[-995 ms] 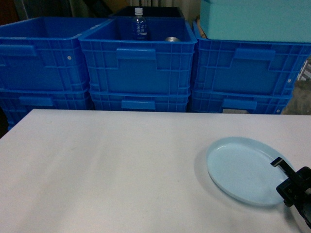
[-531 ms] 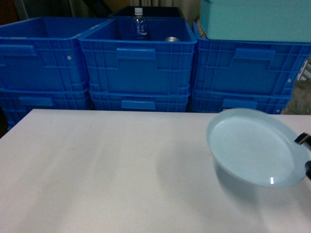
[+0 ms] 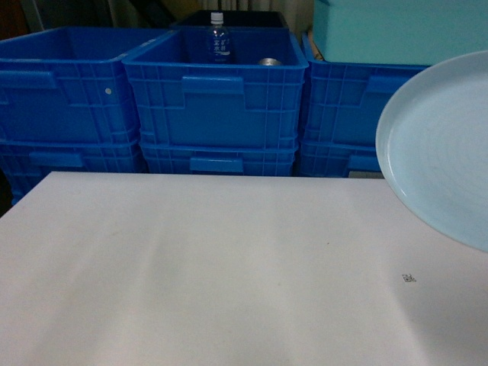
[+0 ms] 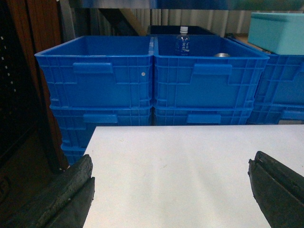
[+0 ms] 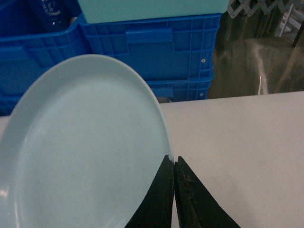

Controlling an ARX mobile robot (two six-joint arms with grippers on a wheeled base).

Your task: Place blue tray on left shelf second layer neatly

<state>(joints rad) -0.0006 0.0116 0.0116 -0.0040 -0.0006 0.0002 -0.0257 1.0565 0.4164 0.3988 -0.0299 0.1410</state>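
The pale blue tray hangs tilted in the air at the right edge of the head view, clear of the white table. In the right wrist view the blue tray fills the left half, and my right gripper is shut on its rim, one finger inside the dish and one outside. That gripper itself is out of the head view. My left gripper is open above the table's near left corner, nothing between its fingers. The left shelf is at the left edge of the left wrist view.
Stacked deep-blue crates stand behind the table's far edge; the middle one holds a water bottle and a can. A teal box rests on the right stack. A small printed mark lies on the table.
The blue tray, lying flat on the table a second ago, has been lifted and tilted, rising up and to the right. The right gripper has left the head view.
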